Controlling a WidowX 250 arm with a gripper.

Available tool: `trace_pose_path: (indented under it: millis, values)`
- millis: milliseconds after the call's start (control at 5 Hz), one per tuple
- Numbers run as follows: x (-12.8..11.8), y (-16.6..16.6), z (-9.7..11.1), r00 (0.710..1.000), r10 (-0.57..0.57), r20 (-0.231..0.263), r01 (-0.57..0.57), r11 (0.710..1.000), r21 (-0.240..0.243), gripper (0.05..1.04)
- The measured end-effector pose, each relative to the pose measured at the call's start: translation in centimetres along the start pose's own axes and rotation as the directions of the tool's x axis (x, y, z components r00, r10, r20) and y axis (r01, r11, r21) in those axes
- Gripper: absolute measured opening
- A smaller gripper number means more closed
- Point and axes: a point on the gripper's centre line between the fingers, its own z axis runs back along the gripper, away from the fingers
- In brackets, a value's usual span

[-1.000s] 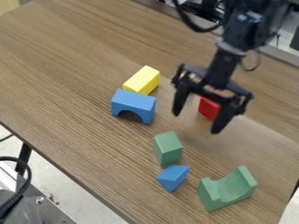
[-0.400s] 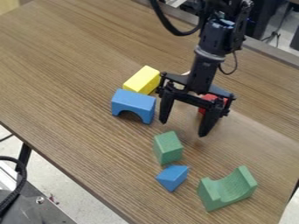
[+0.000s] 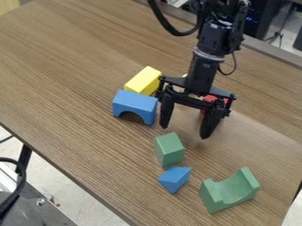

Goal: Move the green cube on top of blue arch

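The gripper [image 3: 184,131] hangs above the middle of the table, open, its two fingers pointing down with nothing held between them. Just below its fingertips in the view stands the green cube [image 3: 169,149], upright on the wood and apart from the gripper. The blue arch [image 3: 134,107] stands on the table to the left of the gripper, its opening facing the camera and its top bare.
A yellow block [image 3: 143,80] lies behind the arch. A red block [image 3: 208,99] is partly hidden behind the gripper. In front of the green cube sits a blue wedge [image 3: 174,179], with a green curved block [image 3: 229,190] to its right on the brown table [image 3: 77,88].
The gripper has moved left from its place near the red block, ending just behind the green cube. The blocks have stayed where they were.
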Motion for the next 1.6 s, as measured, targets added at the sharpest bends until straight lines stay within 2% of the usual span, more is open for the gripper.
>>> trace_pose_path:
  millis: [200, 400, 600, 1000, 1200, 1400, 1600]
  values:
    - [-1.1, 1.1, -0.4, 0.970, 0.236, -0.060, -0.238, 0.971, -0.033, 1.000]
    - [-1.9, 1.4, -0.3, 0.925, 0.374, -0.066, -0.379, 0.922, -0.081, 1.000]
    - [-2.3, 1.3, -0.4, 0.893, 0.437, -0.105, -0.446, 0.891, -0.088, 1.000]
    - [-2.3, 1.5, -0.7, 0.869, 0.480, -0.116, -0.489, 0.870, -0.065, 0.962]
    - [-2.0, 1.2, -1.4, 0.861, 0.494, -0.119, -0.498, 0.867, -0.009, 0.688]
    - [-2.0, 1.0, -1.4, 0.861, 0.493, -0.127, -0.498, 0.867, -0.009, 0.582]
    - [-2.0, 1.0, -1.1, 0.876, 0.468, -0.113, -0.471, 0.882, 0.005, 0.573]
